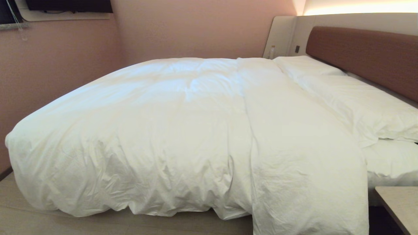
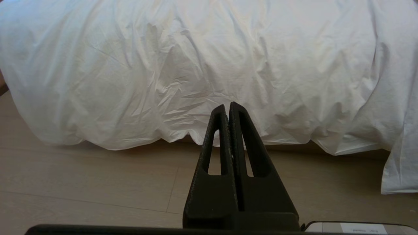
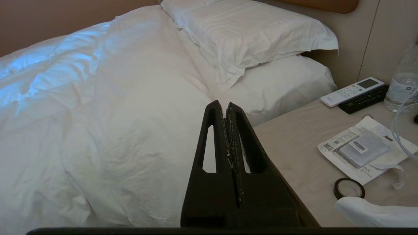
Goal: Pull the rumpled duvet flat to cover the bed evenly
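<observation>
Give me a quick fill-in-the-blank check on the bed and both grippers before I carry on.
1. The duvet hangs over the bed's near side almost to the ____.
2. The left gripper has its fingers ____ and holds nothing.
3. The right gripper is empty, above the edge of the ____ beside the bed.
4. On that surface, the white remote lies next to a ____ one.

Missing words: floor; shut; bedside table; black

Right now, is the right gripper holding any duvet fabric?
No. The right gripper is shut on nothing, clear of the duvet.
</observation>
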You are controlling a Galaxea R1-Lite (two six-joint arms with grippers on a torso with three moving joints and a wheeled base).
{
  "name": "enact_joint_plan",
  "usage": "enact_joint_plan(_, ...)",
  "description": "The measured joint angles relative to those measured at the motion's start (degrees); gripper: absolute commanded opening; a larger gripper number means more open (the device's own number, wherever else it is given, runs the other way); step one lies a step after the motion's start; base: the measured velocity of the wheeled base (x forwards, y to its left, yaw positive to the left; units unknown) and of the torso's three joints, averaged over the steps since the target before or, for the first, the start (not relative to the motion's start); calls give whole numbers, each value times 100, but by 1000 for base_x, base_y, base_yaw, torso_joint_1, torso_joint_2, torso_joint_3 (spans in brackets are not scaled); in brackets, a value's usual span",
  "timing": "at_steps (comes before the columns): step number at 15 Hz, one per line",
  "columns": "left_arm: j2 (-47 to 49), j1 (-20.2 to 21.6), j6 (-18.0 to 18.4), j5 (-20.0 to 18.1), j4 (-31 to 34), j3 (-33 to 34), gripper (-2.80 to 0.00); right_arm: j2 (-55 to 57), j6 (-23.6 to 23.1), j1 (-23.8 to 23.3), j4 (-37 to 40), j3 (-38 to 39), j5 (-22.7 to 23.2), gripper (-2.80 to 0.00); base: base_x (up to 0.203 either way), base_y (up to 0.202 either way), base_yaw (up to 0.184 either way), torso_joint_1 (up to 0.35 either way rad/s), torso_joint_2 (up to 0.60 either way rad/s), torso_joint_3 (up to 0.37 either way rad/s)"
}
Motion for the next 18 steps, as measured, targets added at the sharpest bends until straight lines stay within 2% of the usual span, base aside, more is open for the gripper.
enact_joint_plan(9, 0, 0, 0, -1, -2, 0, -280, -1423, -535, -68, -39, 1244, 609, -280, 0, 0, 0, 0, 0, 0)
enact_joint_plan(15, 0, 0, 0, 2, 1, 0, -280, -1576, -1143, -70, -994, 3405, 1288, -280, 0, 0, 0, 0, 0, 0)
enact_joint_plan(18, 0, 0, 0, 2, -2, 0, -280, -1581, -1508, -70, -1760, 3853, 1651, -280, 0, 0, 0, 0, 0, 0)
